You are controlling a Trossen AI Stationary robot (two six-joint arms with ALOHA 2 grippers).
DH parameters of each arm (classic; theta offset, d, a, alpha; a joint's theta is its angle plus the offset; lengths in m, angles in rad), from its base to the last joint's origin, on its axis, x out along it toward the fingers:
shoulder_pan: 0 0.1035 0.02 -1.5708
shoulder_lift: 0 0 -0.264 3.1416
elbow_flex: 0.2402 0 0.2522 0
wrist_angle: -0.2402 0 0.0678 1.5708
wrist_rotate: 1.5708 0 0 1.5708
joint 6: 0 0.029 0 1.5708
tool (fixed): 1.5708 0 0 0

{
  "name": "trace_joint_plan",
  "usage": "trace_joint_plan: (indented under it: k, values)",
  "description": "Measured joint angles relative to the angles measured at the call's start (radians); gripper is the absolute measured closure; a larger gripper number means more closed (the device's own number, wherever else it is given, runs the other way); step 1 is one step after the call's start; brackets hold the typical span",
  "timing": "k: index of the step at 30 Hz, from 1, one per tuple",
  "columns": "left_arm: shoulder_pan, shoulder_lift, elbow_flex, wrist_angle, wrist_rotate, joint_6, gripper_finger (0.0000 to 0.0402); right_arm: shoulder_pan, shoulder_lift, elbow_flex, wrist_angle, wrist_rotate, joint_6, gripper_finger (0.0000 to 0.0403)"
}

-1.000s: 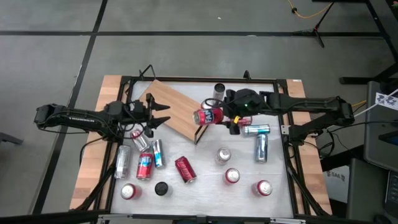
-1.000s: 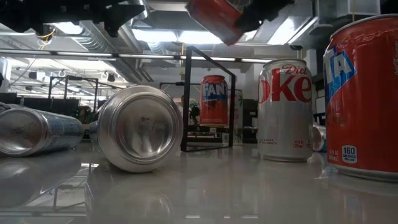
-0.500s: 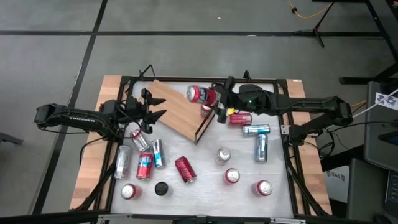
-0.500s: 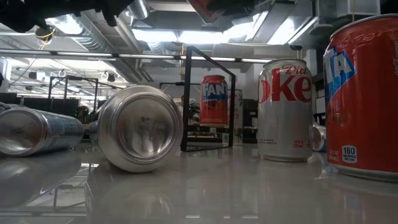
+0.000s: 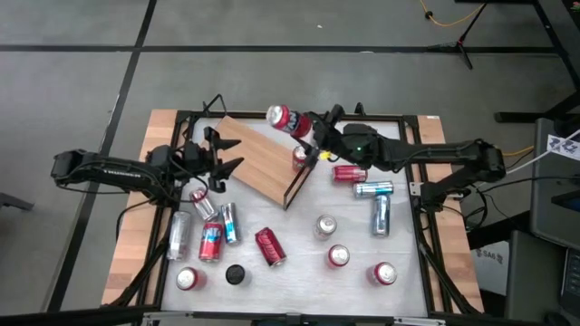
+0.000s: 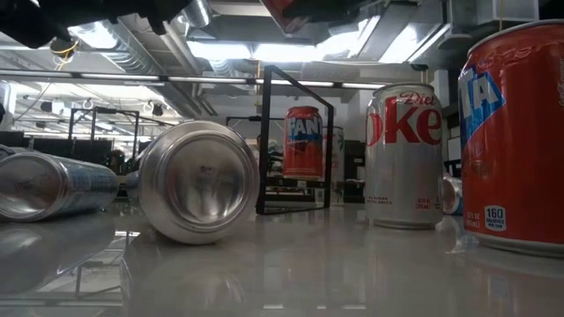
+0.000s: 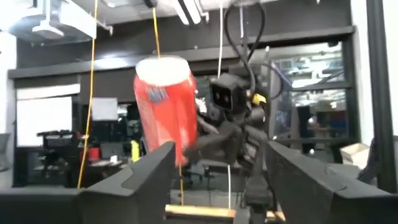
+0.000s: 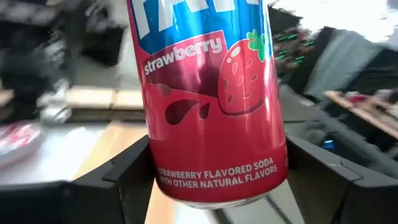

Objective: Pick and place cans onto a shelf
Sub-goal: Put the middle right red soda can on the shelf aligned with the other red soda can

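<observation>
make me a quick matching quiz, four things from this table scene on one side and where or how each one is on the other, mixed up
Things:
1. strawberry soda can
2. Diet Coke can
3. black disc
4. left gripper

Places or states:
A. standing upright on the tabletop
B. fingers open, holding nothing, at the wooden board's left edge
C. held in the right gripper's fingers above the board's far end
D. the top of an upright can near the front, among red cans

Pairs: 1-C, 2-A, 3-D, 4-B
</observation>
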Motion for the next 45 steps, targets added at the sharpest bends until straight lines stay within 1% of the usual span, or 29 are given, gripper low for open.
trace_joint_plan:
  k: [1,3,6,9,11,17,25,30,33,37,45]
  values:
    - [0.000,0.014,0.000,0.021,-0.015,0.004,0.0142,0.000,0.005,0.000,-0.005,0.012,-0.001,0.0113]
    - [0.000,0.042,0.001,0.051,-0.036,0.017,0.0123,0.000,0.028,0.000,0.053,0.049,0.001,0.0113]
    - [0.000,0.097,0.002,0.119,-0.063,0.028,0.0093,0.000,0.054,-0.001,0.088,0.076,-0.001,0.0113]
    - [0.000,0.153,0.008,0.180,-0.098,0.029,0.0067,0.000,0.075,-0.001,0.122,0.076,-0.001,0.0113]
    - [0.001,0.185,0.013,0.188,-0.120,0.028,0.0053,0.000,0.089,-0.001,0.144,0.071,-0.001,0.0113]
    - [0.022,0.302,0.090,0.198,-0.136,0.025,0.0022,0.000,0.128,-0.001,0.217,0.070,-0.001,0.0113]
    - [0.048,0.459,0.224,0.196,-0.166,0.021,0.0016,0.000,0.146,-0.001,0.235,0.087,0.000,0.0113]
    - [0.069,0.513,0.276,0.198,-0.177,0.010,0.0016,0.000,0.146,-0.001,0.235,0.097,0.000,0.0113]
    - [0.082,0.524,0.294,0.198,-0.199,-0.019,0.0016,0.000,0.146,-0.001,0.235,0.096,0.000,0.0113]
    - [0.101,0.525,0.315,0.197,-0.199,-0.057,0.0016,0.000,0.146,-0.001,0.234,0.096,0.000,0.0113]
    - [0.114,0.525,0.351,0.197,-0.187,-0.061,0.0016,0.000,0.146,-0.001,0.235,0.094,0.000,0.0113]
